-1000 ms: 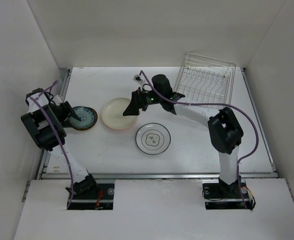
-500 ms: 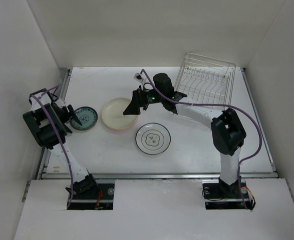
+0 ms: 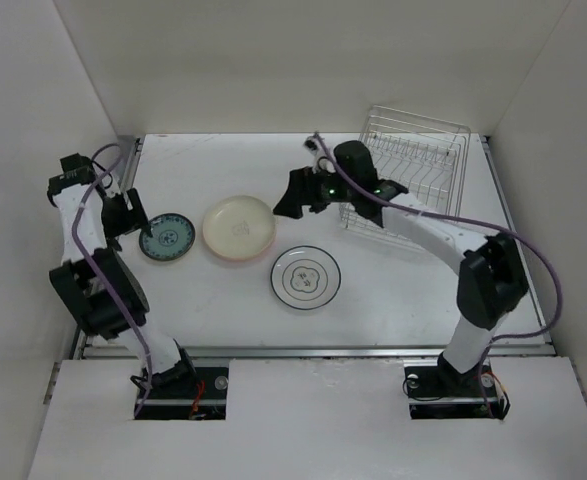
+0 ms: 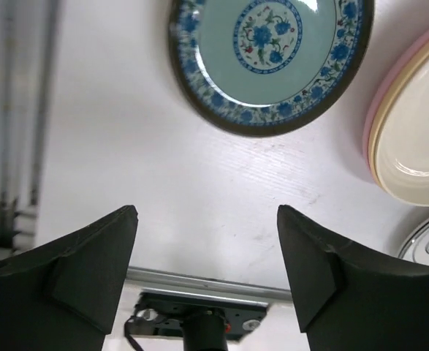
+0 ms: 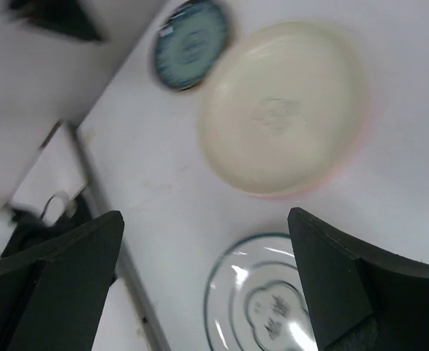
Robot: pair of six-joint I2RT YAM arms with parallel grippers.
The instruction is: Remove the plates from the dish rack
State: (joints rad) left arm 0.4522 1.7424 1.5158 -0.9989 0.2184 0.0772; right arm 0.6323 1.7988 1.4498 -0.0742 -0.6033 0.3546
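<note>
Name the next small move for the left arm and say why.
Probably draw the left hand back, clear of the teal plate. That plate lies flat on the table, the hand stands open and apart from it, and no plate shows in the dish rack, so nothing seems left to fetch.

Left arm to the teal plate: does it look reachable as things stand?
Likely yes. The left end effector hangs open just beside the teal plate, with only bare table between them; nothing lies on the plate.
</note>
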